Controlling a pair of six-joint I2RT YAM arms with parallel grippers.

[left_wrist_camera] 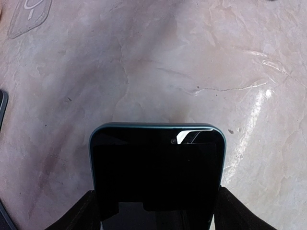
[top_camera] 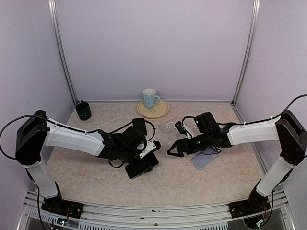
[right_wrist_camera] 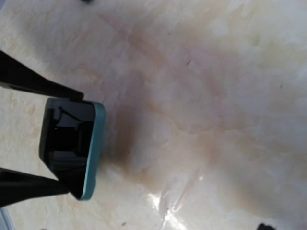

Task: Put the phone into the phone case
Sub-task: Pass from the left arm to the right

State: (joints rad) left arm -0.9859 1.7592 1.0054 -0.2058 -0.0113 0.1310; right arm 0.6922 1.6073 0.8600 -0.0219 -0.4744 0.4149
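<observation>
- The left end effector (top_camera: pixel 147 160) is clamped on the phone (top_camera: pixel 139 169), with one finger pressed to each long side.
- In the left wrist view the phone (left_wrist_camera: pixel 158 177) juts forward from between the black fingers (left_wrist_camera: pixel 79 213), screen up, its teal rim showing along the top and sides.
- The right wrist view shows the same phone (right_wrist_camera: pixel 67 143) from the far end, seen between the right end effector's open black fingers (right_wrist_camera: pixel 43 84), with a shadow beside it on the tabletop (right_wrist_camera: pixel 201 96).
- The right end effector (top_camera: pixel 173 149) is spread wide and holds nothing. It points at the phone from just to the right, a small gap apart.
- The clear case (top_camera: pixel 169 126) lies flat on the tabletop (top_camera: pixel 192 187), behind both end effectors, close to the plate (top_camera: pixel 162 113) and apart from the phone.
- In the left wrist view the case (left_wrist_camera: pixel 29 14) sits in the top left corner, well ahead of the phone's tip.
- A bluish slab (top_camera: pixel 205 159) lies flat under the right arm.
- A mug (top_camera: pixel 150 98) stands on the plate, and a dark cup (top_camera: pixel 83 110) stands at the back left.
</observation>
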